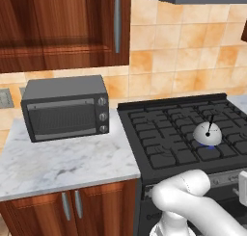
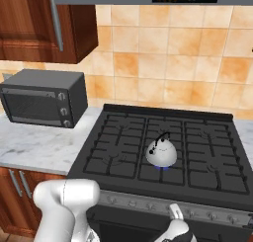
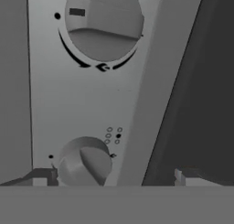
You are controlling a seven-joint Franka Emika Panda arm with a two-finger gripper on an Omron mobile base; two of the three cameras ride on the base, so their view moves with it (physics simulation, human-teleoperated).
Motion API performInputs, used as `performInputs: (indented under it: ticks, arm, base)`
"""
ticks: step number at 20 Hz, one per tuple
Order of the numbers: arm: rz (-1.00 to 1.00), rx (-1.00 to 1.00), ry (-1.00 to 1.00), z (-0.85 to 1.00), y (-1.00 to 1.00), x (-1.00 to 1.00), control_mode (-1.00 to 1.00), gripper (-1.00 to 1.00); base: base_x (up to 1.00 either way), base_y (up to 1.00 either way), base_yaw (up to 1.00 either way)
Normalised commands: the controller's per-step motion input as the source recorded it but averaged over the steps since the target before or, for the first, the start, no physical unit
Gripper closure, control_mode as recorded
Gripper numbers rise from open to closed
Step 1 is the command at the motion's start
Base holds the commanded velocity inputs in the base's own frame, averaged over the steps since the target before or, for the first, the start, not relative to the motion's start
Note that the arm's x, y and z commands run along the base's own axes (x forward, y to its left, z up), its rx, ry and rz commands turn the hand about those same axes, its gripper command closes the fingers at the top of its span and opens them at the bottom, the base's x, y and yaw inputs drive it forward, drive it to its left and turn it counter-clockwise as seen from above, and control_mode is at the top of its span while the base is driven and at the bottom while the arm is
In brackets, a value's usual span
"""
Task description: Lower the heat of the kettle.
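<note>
On the stove's centre burner, over a small blue flame, the kettle (image 2: pixel 161 152) is seated. At the front panel, the tool (image 3: pixel 114 176) is spread wide — one knob (image 3: pixel 84 162) between its tips — to be centred, closed, turned gently.

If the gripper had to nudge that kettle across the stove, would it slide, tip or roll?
The kettle is a low dome sitting flat on the stove grate, so it probably would not tip or roll. The grate's raised bars would likely catch its base, so it may hitch rather than glide. A blue flame shows beneath it, so it is probably hot; its thin arched handle looks delicate.
</note>
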Motion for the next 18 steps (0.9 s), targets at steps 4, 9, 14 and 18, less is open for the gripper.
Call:
performInputs:
  ticks: [4,9,14,18]
  arm:
    - [0.0,0.0,-0.06,-0.02,-0.17,0.1,-1.0,-1.0]
    - [-0.03,0.0,-0.03,0.02,-0.13,0.0,-1.0,-1.0]
    - [-0.06,0.0,-0.03,0.08,-0.01,0.06,-1.0,-1.0]
    - [-0.01,0.0,-0.1,0.11,0.0,0.09,-1.0,-1.0]
  base:
    - [0.0,0.0,0.0]
    - [0.0,0.0,0.0]
    - [0.0,0.0,0.0]
    - [0.0,0.0,0.0]
